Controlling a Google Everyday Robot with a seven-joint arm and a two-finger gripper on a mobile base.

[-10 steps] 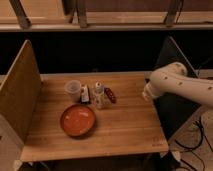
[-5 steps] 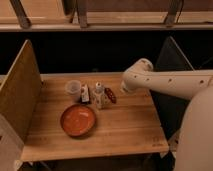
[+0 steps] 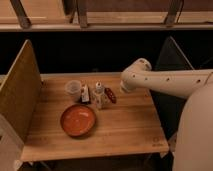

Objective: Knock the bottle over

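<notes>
A wooden table (image 3: 125,130) stood in a dim room, with an upright board (image 3: 20,85) on its left side. Nearest to the camera, an orange bowl (image 3: 78,120) lay in front of the bottle (image 3: 99,95) and a little to its left. The bottle itself stood upright near the middle of the table, with a dark container (image 3: 85,94) just beside it on the left, a translucent cup (image 3: 73,88) further left and slightly behind, and a small red object (image 3: 110,95) just to its right. Beyond this red object, to the right of the bottle and a little behind it, the gripper (image 3: 123,87) of the white arm (image 3: 170,82) hung near the bottle but apart from it, and I could not tell how wide it was open or whether it held anything.
</notes>
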